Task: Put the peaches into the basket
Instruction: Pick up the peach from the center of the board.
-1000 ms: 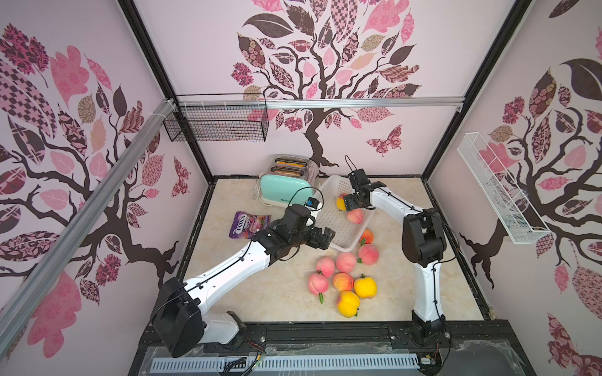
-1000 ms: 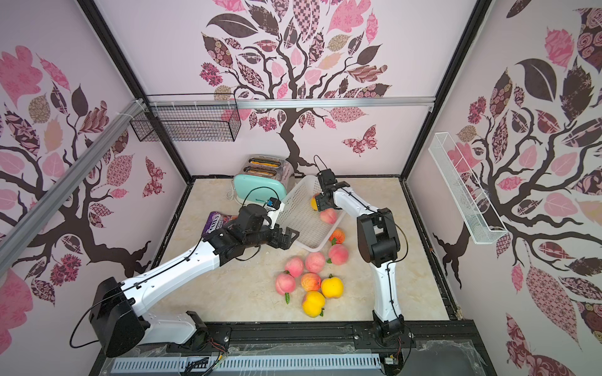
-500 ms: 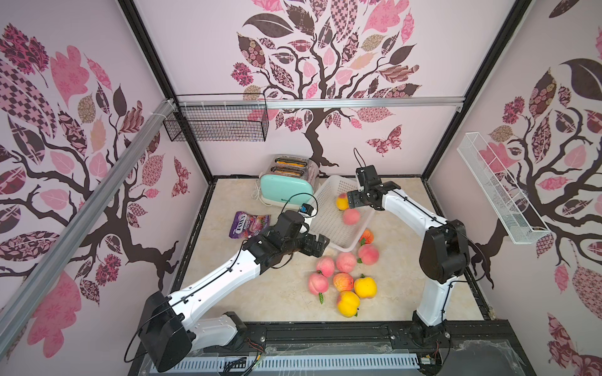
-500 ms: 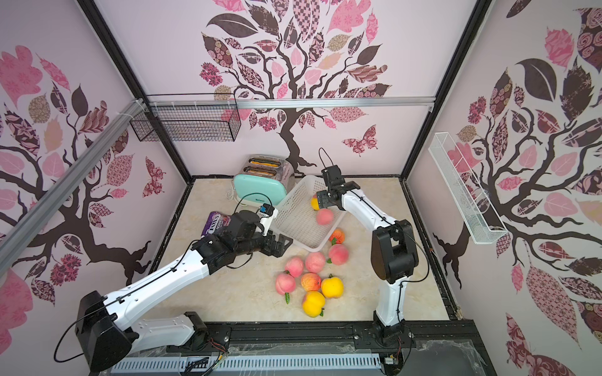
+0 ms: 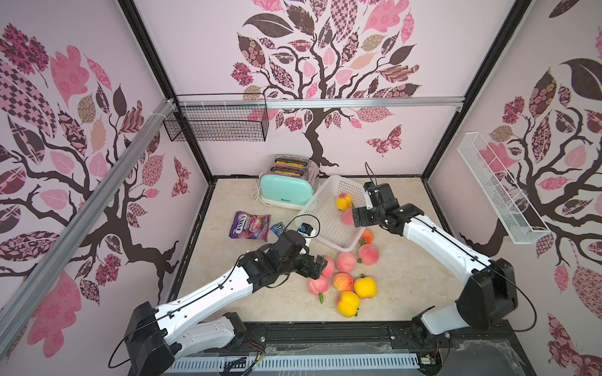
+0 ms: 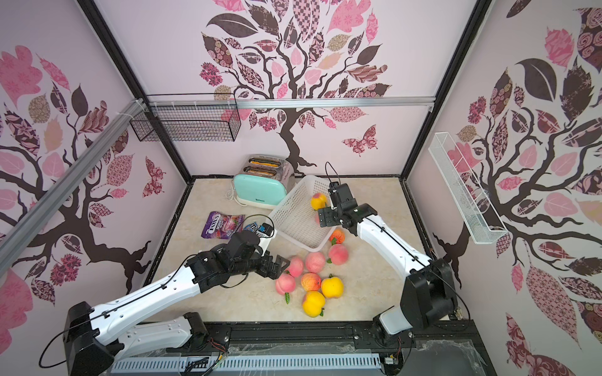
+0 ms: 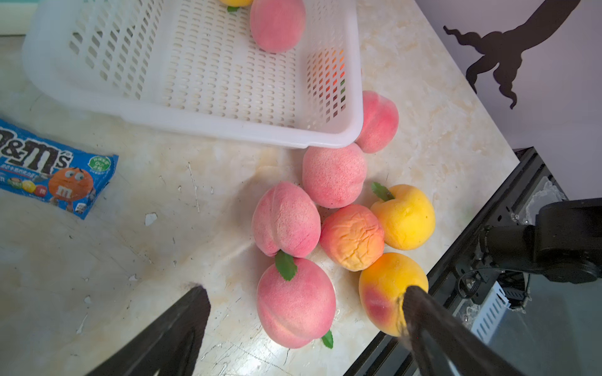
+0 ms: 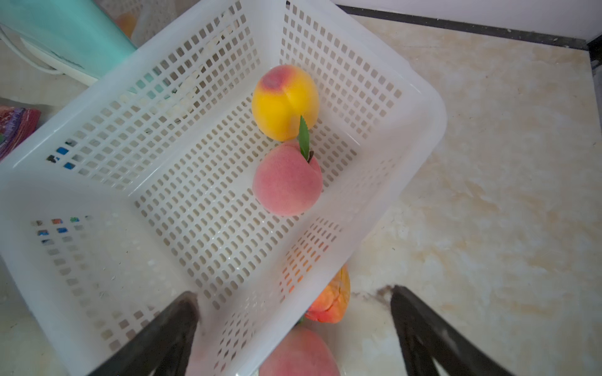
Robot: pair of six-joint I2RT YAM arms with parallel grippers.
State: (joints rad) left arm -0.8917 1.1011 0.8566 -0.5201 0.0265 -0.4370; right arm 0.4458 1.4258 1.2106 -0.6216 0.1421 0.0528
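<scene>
While the right gripper hangs over the basket's 3 o'clock wall, its fingers stand wide apart and empty. One is over the perforated floor, the other over bare table.

Inside the basket, toward 1 o'clock, two peaches lie touching: a yellow peach and a pink peach (a green leaf reaches from the pink onto the yellow).

Over to the left gripper, which hovers at the 10 o'clock edge of the loose pile with its fingers spread fully, gripping nothing. In the wrist view a leafy peach shows between the fingertips; neither tip touches fruit.

That pile sits on the table at the basket's 6 o'clock, six fruits packed together. Three are pink, two are yellow and one is a wrinkled peach in orange-pink.

Two more wait outside at the basket's 4 o'clock corner. An orange peach is tight against the wall, and a rosy peach lies just beside it.

The toaster stands just beside the basket at 10 o'clock. At 9 o'clock lie a candy bag and an M&M's pack.
</scene>
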